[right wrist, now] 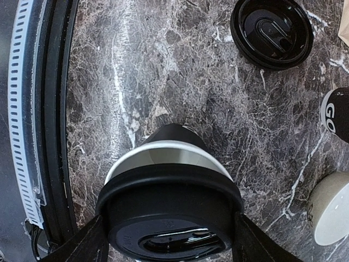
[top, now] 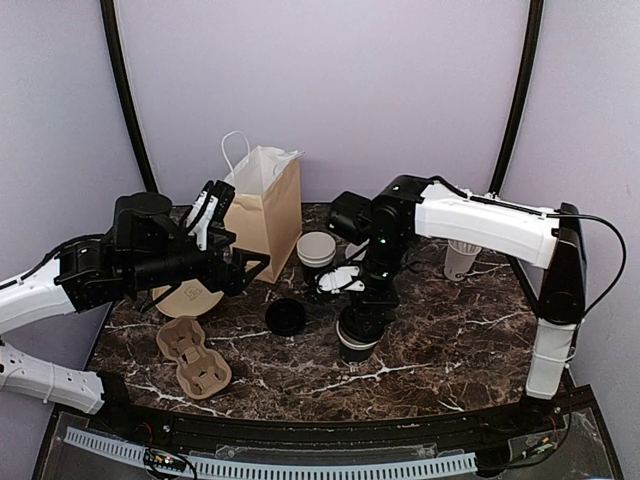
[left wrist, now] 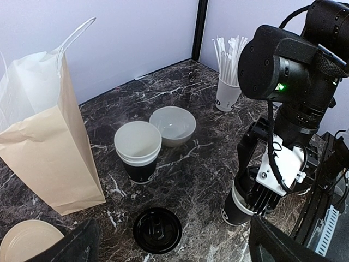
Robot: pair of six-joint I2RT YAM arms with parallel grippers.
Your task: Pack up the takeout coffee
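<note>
Marble table (top: pixel 450 340): left pincer (left wrist: pixel 174 240) gapes empty; right pincer (right wrist: pixel 172 240) clasps lidded cup (right wrist: pixel 169 183); another cup (right wrist: pixel 335 112) reads "GO".

From above and behind the left arm (top: pixel 100 270) and right arm (top: pixel 480 225), looking forward and down from well back over the whole marble table (top: pixel 450 340) to the lilac back wall (top: pixel 330 80). From the left wrist, over the table's left side, facing rightward and down across it past the paper bag (left wrist: pixel 49 147) toward the lidded cup (left wrist: pixel 235 212); from the right wrist, straight down and very close onto that same cup's top. Shared by all three: the lidded cup and the loose lid (top: pixel 286 316) lying on the marble near it.
</note>
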